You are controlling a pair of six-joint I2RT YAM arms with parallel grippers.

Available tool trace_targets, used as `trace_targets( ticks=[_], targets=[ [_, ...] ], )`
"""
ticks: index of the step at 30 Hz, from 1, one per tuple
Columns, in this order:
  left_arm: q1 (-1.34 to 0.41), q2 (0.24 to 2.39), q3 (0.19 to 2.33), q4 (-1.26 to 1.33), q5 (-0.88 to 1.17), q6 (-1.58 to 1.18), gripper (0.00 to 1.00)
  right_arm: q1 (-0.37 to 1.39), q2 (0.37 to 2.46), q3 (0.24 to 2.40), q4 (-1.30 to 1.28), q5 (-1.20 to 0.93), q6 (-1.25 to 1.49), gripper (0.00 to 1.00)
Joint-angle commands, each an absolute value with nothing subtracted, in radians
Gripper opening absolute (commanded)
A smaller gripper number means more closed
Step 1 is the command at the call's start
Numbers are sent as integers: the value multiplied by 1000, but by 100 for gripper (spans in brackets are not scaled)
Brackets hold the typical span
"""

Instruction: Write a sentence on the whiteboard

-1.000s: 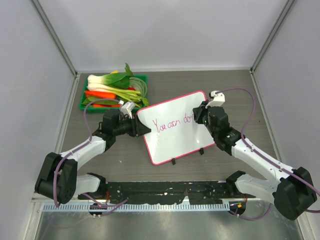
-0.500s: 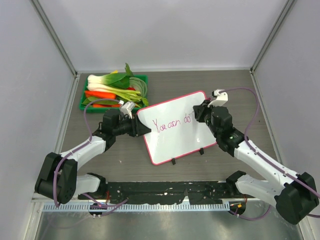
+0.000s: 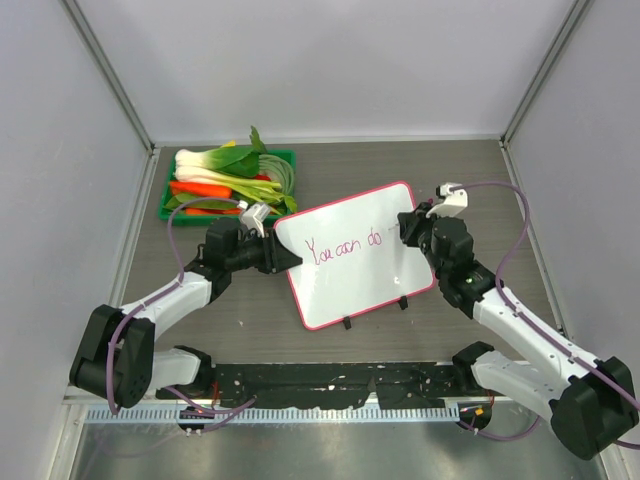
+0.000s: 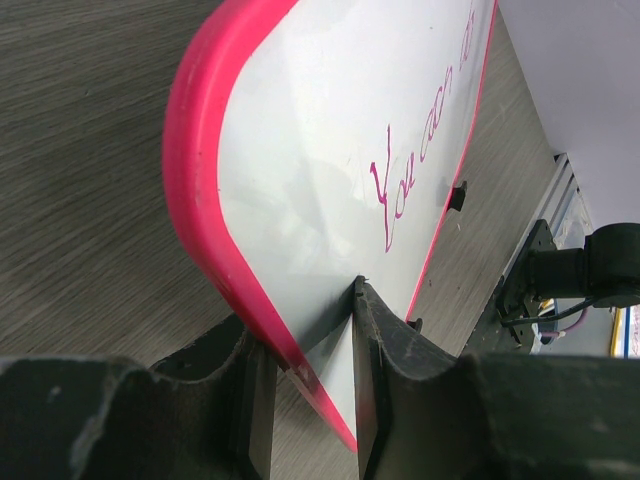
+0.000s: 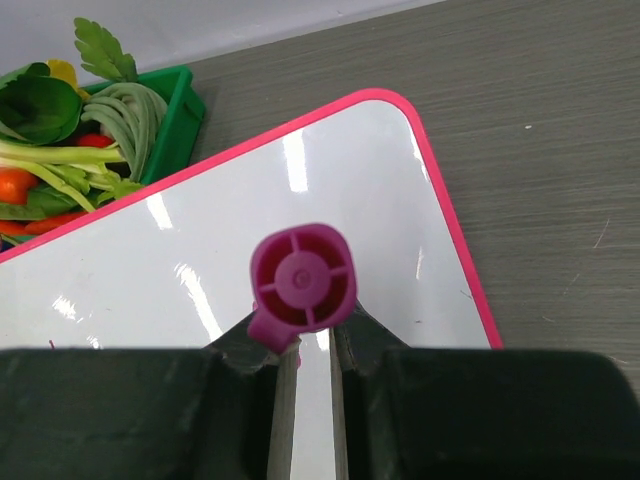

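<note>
Left gripper (image 4: pixel 305 345) clamping whiteboard (image 3: pixel 350 280) edge, right gripper (image 5: pixel 308 345) holding marker (image 5: pixel 303 275) over it

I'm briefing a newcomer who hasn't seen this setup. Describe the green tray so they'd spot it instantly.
Look at the grey table, toward its far left corner. There, just beyond the whiteboard, sits the tray. It is the only green container, heaped with leafy and orange-red vegetables, and smaller than the pink-framed board.

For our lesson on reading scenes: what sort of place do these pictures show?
Probably a robotics lab test cell: a left arm and right arm bolted to a black rail, plain grey walls all round, and props, a whiteboard and a green tray of vegetables.
</note>
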State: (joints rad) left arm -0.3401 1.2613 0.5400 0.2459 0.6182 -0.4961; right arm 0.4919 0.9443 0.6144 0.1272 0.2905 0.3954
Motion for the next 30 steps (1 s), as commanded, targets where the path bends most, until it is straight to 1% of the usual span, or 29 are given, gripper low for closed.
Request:
trace_targets(
  ticks=[1, 7, 13, 30],
  targets=[
    [-328, 1295, 508, 187, 393, -311, 0, 489, 922, 601, 193, 285, 388, 1],
    [-328, 1298, 506, 187, 393, -311, 0, 488, 905, 592, 221, 247, 379, 1],
    [-330, 1296, 509, 187, 393, -311, 0, 489, 936, 591, 235, 233, 383, 1],
    [-330, 1299, 508, 187, 393, -311, 0, 489, 994, 594, 232, 252, 384, 1]
  ],
)
